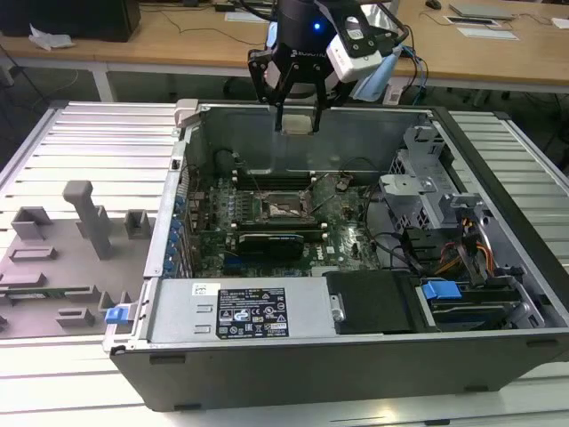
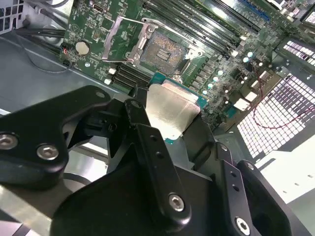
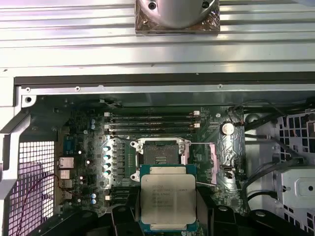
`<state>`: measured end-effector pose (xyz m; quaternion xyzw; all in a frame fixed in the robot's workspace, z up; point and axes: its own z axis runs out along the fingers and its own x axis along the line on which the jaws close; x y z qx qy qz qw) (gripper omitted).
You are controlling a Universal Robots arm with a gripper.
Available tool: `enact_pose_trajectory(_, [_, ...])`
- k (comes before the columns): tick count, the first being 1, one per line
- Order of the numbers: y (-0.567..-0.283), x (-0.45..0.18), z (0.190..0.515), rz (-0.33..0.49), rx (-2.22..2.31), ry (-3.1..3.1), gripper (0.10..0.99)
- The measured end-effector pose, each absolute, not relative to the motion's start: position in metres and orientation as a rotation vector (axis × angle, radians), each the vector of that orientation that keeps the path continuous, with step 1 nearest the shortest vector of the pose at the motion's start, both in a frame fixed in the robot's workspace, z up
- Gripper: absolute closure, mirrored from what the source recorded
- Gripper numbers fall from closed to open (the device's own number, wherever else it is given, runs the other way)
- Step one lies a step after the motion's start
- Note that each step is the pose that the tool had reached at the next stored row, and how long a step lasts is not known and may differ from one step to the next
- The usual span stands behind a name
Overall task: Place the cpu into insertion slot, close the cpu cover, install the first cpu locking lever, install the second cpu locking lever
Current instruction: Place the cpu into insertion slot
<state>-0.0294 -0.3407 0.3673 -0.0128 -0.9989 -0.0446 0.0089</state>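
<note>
1. The open computer case [image 1: 356, 356] lies on its side, with the green motherboard [image 1: 347, 236] on its floor.
2. Up above hangs the gripper [image 1: 298, 114], over the far wall of the case in the exterior view, its black fingers [image 2: 147, 142] pinched on the cpu.
3. The cpu cover [image 2: 112, 40] is swung up and open, standing beside the socket rather than over it.
4. And there's the insertion slot [image 3: 160, 153]: bare, pin field exposed, nothing seated in it.
5. The cpu [image 3: 168, 199] is gripped by two opposite edges, its metal top facing the first wrist view. It rides well apart from the socket, which lies below and ahead of the fingertips. The chip's edges look roughly square to the socket's rim.
</note>
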Motion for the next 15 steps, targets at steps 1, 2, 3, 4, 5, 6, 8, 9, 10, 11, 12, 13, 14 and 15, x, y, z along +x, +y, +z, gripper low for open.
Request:
enact_pose_trajectory(1, [-0.341, -0.03, 0.366, -0.139, -0.04, -3.122, 0.545])
enact_pose_trajectory(2, [-0.341, -0.031, 0.364, -0.14, -0.04, -3.123, 0.545])
enact_pose_trajectory(3, [-0.341, -0.031, 0.363, -0.14, -0.04, -3.124, 0.545])
enact_pose_trajectory(4, [-0.341, -0.032, 0.36, -0.14, -0.04, -3.125, 0.545])
enact_pose_trajectory(5, [-0.341, -0.032, 0.358, -0.14, -0.04, -3.126, 0.545])
enact_pose_trajectory(6, [-0.341, -0.032, 0.357, -0.14, -0.04, -3.126, 0.545])
enact_pose_trajectory(8, [-0.341, -0.033, 0.35, -0.14, -0.04, -3.127, 0.545])
enact_pose_trajectory(9, [-0.34, -0.033, 0.348, -0.14, -0.04, -3.127, 0.545])
enact_pose_trajectory(10, [-0.34, -0.033, 0.346, -0.139, -0.04, -3.127, 0.545])
enact_pose_trajectory(11, [-0.34, -0.033, 0.344, -0.139, -0.039, -3.128, 0.545])
enact_pose_trajectory(12, [-0.34, -0.033, 0.341, -0.139, -0.04, -3.128, 0.545])
enact_pose_trajectory(13, [-0.34, -0.033, 0.339, -0.139, -0.04, -3.128, 0.545])
enact_pose_trajectory(14, [-0.34, -0.033, 0.338, -0.139, -0.039, -3.128, 0.545])
enact_pose_trajectory(15, [-0.34, -0.033, 0.336, -0.139, -0.039, -3.128, 0.545])
